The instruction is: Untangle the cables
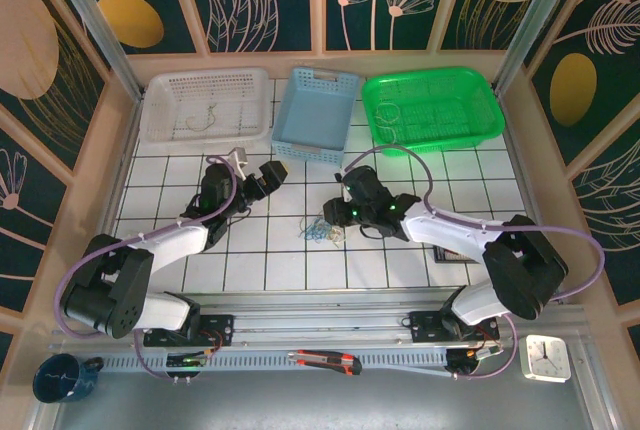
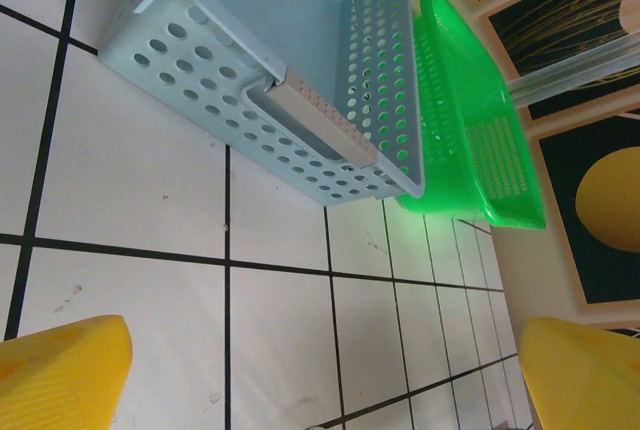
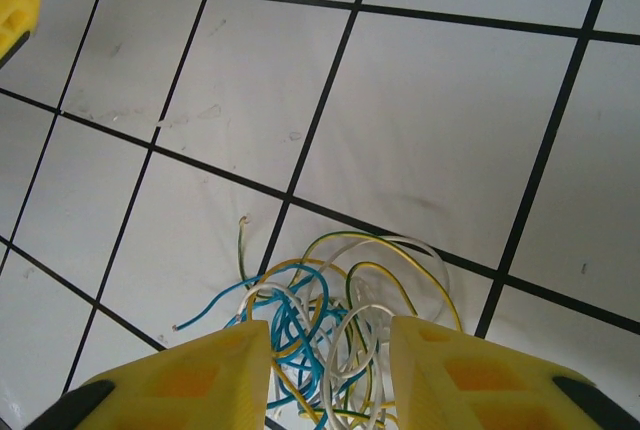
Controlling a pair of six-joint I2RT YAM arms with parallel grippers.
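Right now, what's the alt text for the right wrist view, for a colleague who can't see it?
A loose tangle of blue, white and yellow-green cables lies on the white tiled table, its lower part between the right gripper's two yellow fingers, which stand apart on either side. Black grout lines cross the tiles diagonally.

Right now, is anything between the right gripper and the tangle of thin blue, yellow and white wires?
Nothing visible. The right gripper hangs right over the wire tangle on the white tiled table.
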